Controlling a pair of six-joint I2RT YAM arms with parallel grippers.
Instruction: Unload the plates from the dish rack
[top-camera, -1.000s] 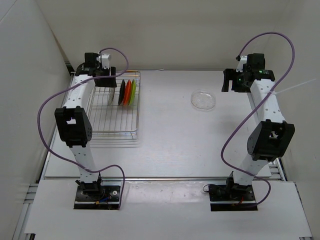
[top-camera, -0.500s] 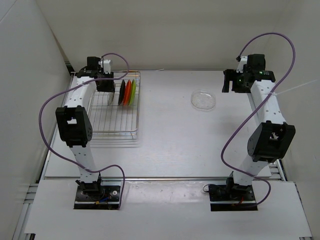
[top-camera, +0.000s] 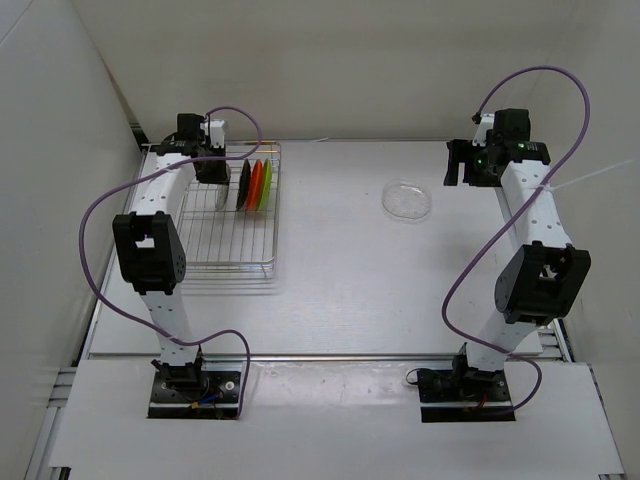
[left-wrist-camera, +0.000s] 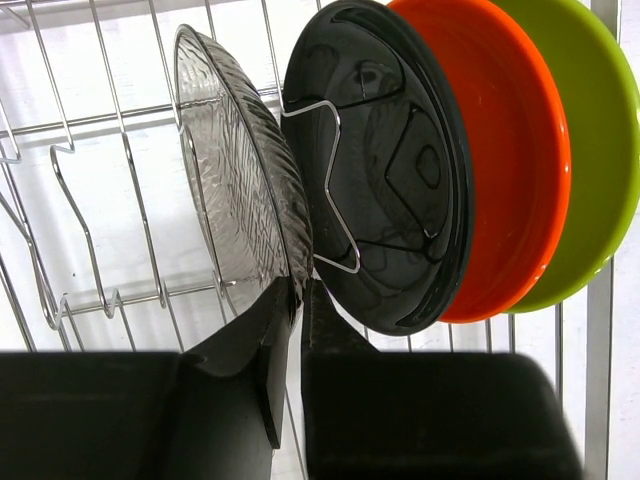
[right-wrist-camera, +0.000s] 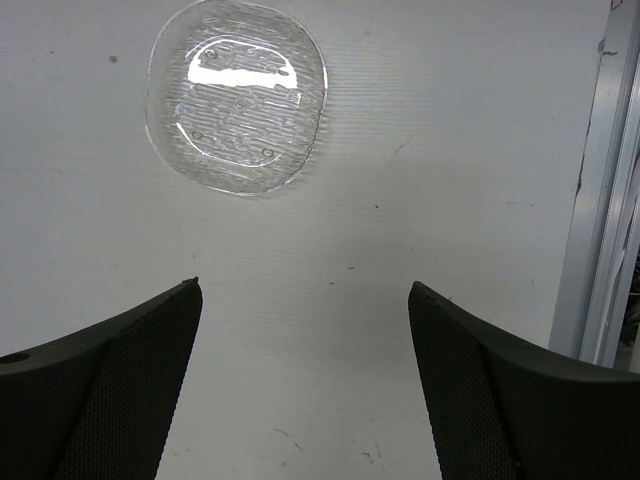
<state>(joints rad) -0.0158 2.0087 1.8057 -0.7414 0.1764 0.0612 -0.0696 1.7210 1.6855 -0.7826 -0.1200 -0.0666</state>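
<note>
Clear plate (left-wrist-camera: 235, 170) stood on edge in dish rack (top-camera: 215, 250); black plate (left-wrist-camera: 400, 170), orange-red plate (left-wrist-camera: 510, 150) and lime green plate (left-wrist-camera: 590, 130) slotted just to its right. Lower rim seen pinched by left tool (left-wrist-camera: 298, 300). Judged light, rigid, slick, chip-prone; rim best gripped firmly, lifted straight clear of wire prongs. Second clear plate (right-wrist-camera: 237, 95) laid flat on table (top-camera: 340, 270); right tool (right-wrist-camera: 303, 288) spread nearby.

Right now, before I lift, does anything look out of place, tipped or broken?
Nothing stands out. The black plate, orange plate and green plate stand upright in the rack. The left claw pinches the racked clear plate. A second clear plate lies flat, intact.
</note>
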